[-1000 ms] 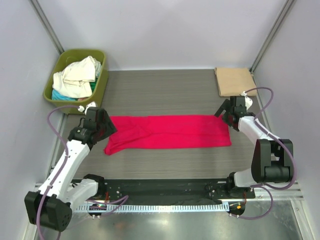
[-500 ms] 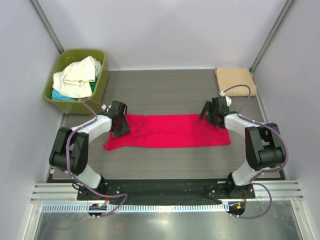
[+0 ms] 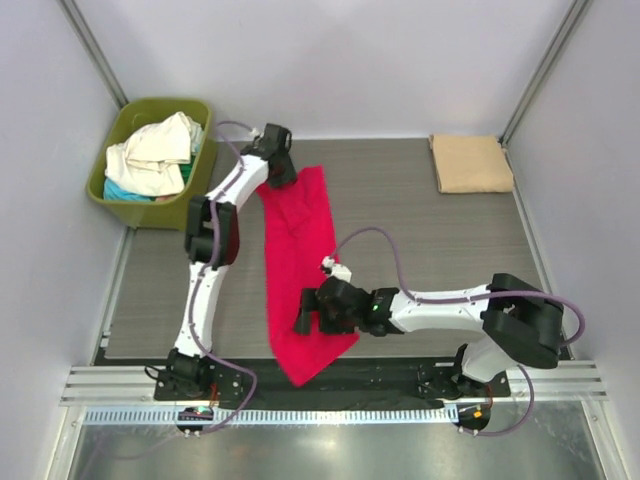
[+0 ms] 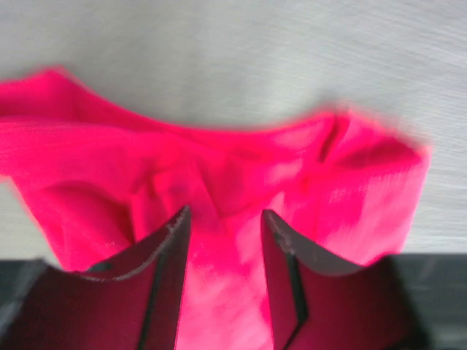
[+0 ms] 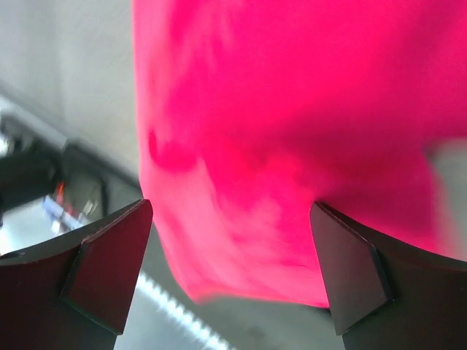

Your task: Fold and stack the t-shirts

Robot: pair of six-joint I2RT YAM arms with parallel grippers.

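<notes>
The crimson-red t-shirt point(image 3: 295, 250) lies as a long strip running from the far middle of the table to the near edge, its near end on the black base rail. My left gripper point(image 3: 275, 170) is at its far end; in the left wrist view point(image 4: 222, 215) its jaws stand apart over bunched red cloth point(image 4: 219, 160). My right gripper point(image 3: 305, 315) is over the shirt's near part; in the right wrist view point(image 5: 230, 211) its jaws are wide open above the red cloth point(image 5: 292, 109), holding nothing. A folded tan-beige t-shirt point(image 3: 470, 162) lies at the far right.
An olive-green tub point(image 3: 200, 175) at the far left holds cream-white shirts point(image 3: 155, 150) and a teal one point(image 3: 120, 190). The black base rail point(image 3: 400, 372) and a metal strip run along the near edge. Grey walls close in the table's sides.
The red shirt has turned from lying left-to-right to lying far-to-near. The left gripper moved to the far middle; the right arm swung across to the near centre.
</notes>
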